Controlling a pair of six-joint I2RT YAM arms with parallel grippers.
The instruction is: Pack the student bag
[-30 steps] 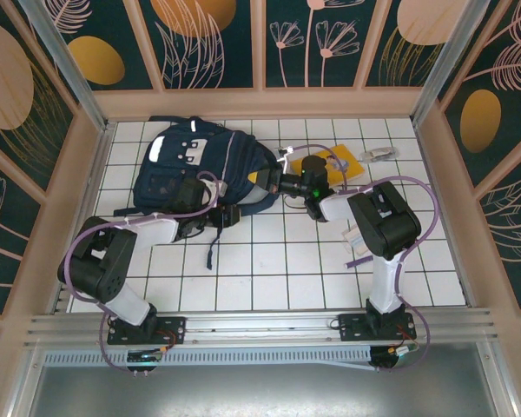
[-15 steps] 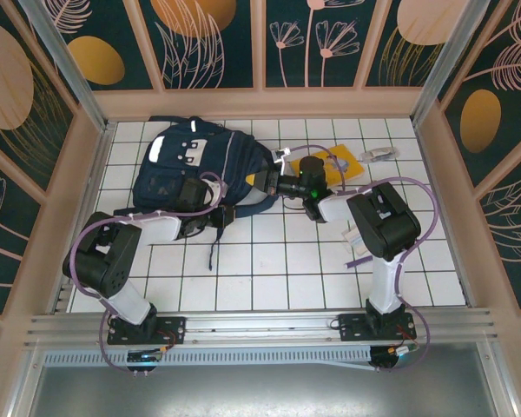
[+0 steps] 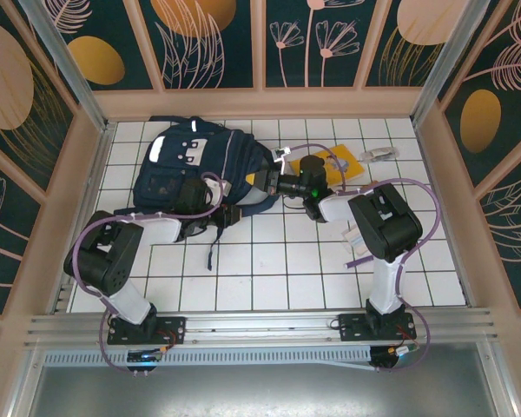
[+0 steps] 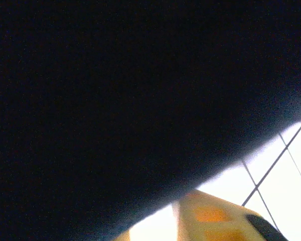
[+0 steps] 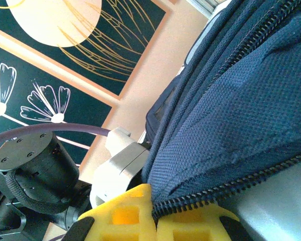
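Observation:
The student bag (image 3: pixel 187 161), navy blue with white patches, lies at the back left of the tiled table. My right gripper (image 3: pixel 267 182) reaches in from the right to the bag's right edge. In the right wrist view its yellow fingers (image 5: pixel 118 221) are shut on the bag's zipper edge (image 5: pixel 226 188), with blue fabric (image 5: pixel 251 100) rising above them. My left gripper (image 3: pixel 219 215) is at the bag's near edge, beside a dark strap (image 3: pixel 213 248). Dark fabric (image 4: pixel 115 100) blocks most of the left wrist view, with one yellow finger (image 4: pixel 210 216) below it. Its jaws are too hidden to judge.
A yellow flat item (image 3: pixel 343 165) lies behind the right wrist, with a small white object (image 3: pixel 378 154) beyond it. A pale item (image 3: pixel 354 234) rests by the right arm's elbow. Wooden walls (image 3: pixel 260 102) ring the table. The left arm's wrist (image 5: pixel 118 165) is well to the left of the right gripper.
The left arm has pushed slightly to the right, in toward the bag's near edge. The right gripper keeps its hold on the zipper edge and has barely moved.

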